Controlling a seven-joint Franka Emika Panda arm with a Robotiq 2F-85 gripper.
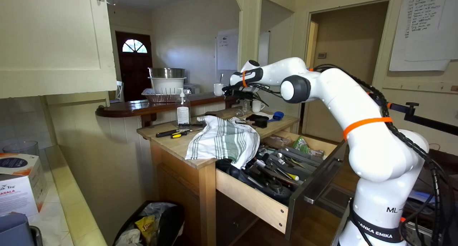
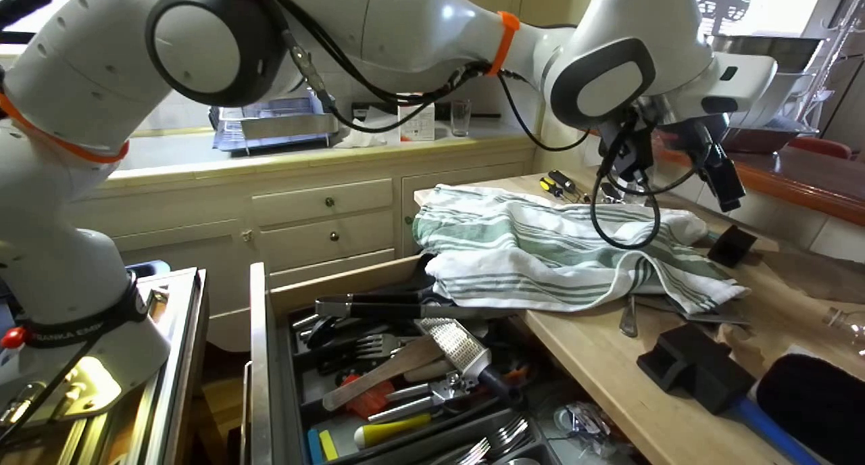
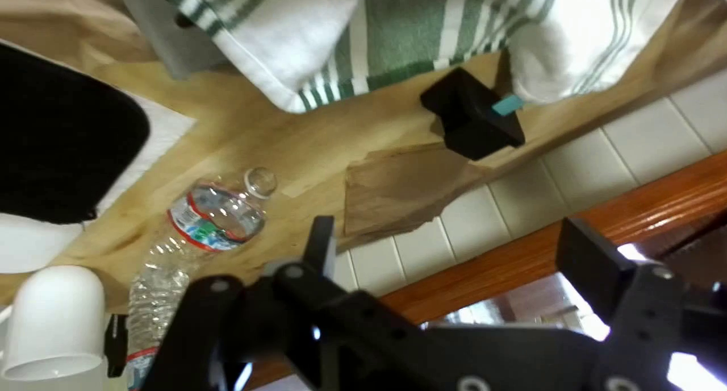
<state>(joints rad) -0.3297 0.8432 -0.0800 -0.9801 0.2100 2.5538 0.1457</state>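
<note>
We face the arm [image 1: 365,156] from well back in an exterior view, look over the nearby drawer [image 2: 344,282] at cabinets [image 2: 290,242] in an exterior view, and peer closely down in the wrist view, all sharing the towel [image 3: 406,33].
</note>
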